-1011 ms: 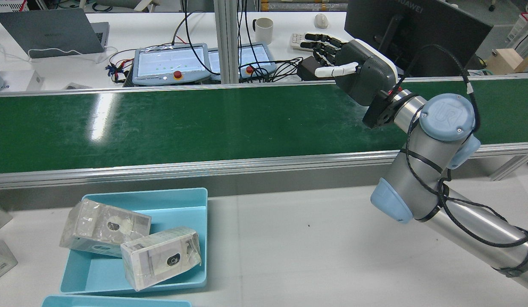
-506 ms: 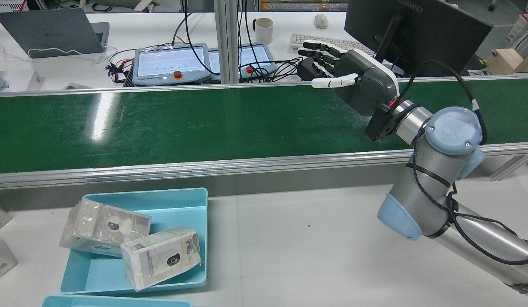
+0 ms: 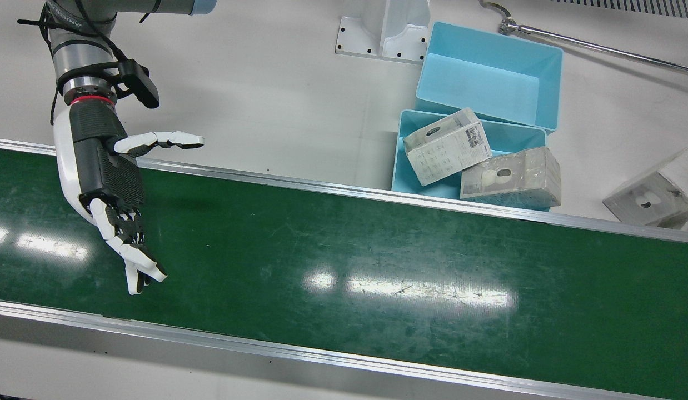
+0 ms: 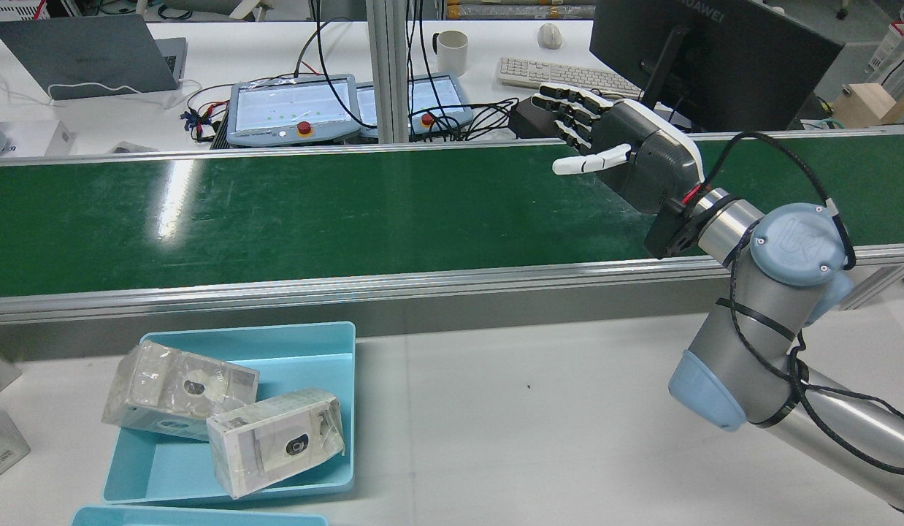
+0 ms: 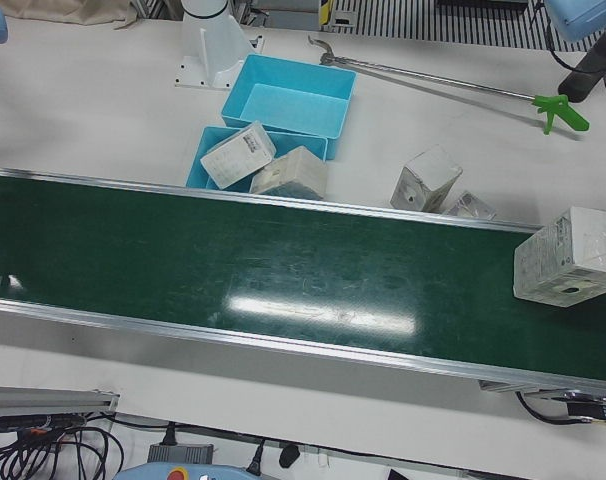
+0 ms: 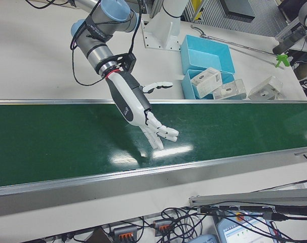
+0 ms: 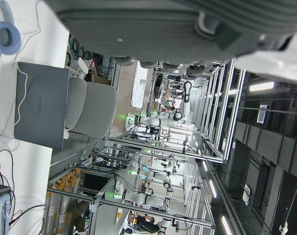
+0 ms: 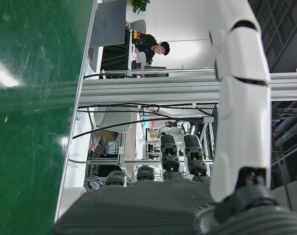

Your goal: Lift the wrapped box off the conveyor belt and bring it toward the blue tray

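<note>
I see the green conveyor belt (image 3: 377,261) running across the station, with a wrapped box (image 5: 573,257) sitting at its far end on my left-arm side. Two more boxes lean in the blue tray (image 4: 306,351) on the white table (image 4: 532,424). My right hand (image 3: 108,183) hovers over the belt, fingers spread, empty. My left hand is open and empty.

A pale wrapped box (image 5: 571,256) in clear film stands upright on the green conveyor belt (image 5: 283,270) at its far end. The blue tray (image 5: 208,165) sits beside the belt on the counter, well apart, with two similar boxes tilted in it.
</note>
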`<state>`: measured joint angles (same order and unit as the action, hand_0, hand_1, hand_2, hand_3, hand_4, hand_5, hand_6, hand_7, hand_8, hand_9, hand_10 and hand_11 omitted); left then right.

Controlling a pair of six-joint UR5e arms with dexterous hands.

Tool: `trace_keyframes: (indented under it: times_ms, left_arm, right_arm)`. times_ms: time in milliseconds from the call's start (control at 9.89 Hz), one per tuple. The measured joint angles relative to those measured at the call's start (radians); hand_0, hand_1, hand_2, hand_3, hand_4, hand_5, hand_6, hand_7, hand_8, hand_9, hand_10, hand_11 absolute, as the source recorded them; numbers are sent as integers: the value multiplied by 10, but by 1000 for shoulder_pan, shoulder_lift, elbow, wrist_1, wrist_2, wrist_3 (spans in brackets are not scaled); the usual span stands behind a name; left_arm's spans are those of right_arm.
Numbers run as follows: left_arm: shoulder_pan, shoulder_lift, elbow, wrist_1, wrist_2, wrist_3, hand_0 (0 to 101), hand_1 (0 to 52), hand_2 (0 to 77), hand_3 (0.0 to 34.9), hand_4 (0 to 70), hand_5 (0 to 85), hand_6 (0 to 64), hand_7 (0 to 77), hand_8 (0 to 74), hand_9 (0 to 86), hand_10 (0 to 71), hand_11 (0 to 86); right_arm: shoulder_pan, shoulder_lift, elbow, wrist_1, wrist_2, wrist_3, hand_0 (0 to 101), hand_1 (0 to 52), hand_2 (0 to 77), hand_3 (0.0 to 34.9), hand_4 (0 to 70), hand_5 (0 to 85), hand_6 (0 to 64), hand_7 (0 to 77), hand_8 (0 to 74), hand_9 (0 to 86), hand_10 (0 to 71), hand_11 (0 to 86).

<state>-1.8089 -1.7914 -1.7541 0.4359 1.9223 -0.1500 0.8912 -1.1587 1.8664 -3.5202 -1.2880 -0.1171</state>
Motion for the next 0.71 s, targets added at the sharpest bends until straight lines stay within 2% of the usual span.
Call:
trace_keyframes:
  times_ms: [101, 202, 404, 607, 708]
  left_arm:
    - [0, 0, 0, 0, 0, 0, 0, 0, 5, 0, 0, 11, 0, 5, 5, 0, 5, 5]
    - [0, 0, 0, 0, 0, 0, 0, 0, 5, 0, 0, 11, 0, 5, 5, 0, 5, 5]
    - [0, 0, 0, 0, 0, 0, 0, 0, 11, 0, 0, 11, 0, 5, 5, 0, 0, 5]
    - [0, 0, 0, 0, 0, 0, 0, 0, 5, 0, 0, 11, 0, 5, 5, 0, 5, 0]
    - [0, 0, 0, 0, 0, 0, 0, 0, 11, 0, 0, 5, 0, 5, 5, 0, 5, 0]
  right_arm:
    - [-2, 1, -7, 17, 0, -1, 485, 164, 136, 53, 54, 158, 16, 136, 22, 22, 11, 27]
    - [-2, 0, -18, 55, 1, 0, 480, 153, 136, 24, 54, 147, 16, 136, 5, 22, 11, 22]
    - [-5, -2, -38, 120, 1, 0, 480, 153, 136, 24, 54, 147, 16, 136, 5, 22, 33, 49]
    - [-9, -2, -45, 141, 1, -2, 471, 136, 125, 15, 65, 147, 27, 153, 5, 38, 33, 60]
    - [-12, -1, -46, 143, 2, -2, 469, 136, 131, 16, 93, 164, 38, 169, 5, 44, 33, 60]
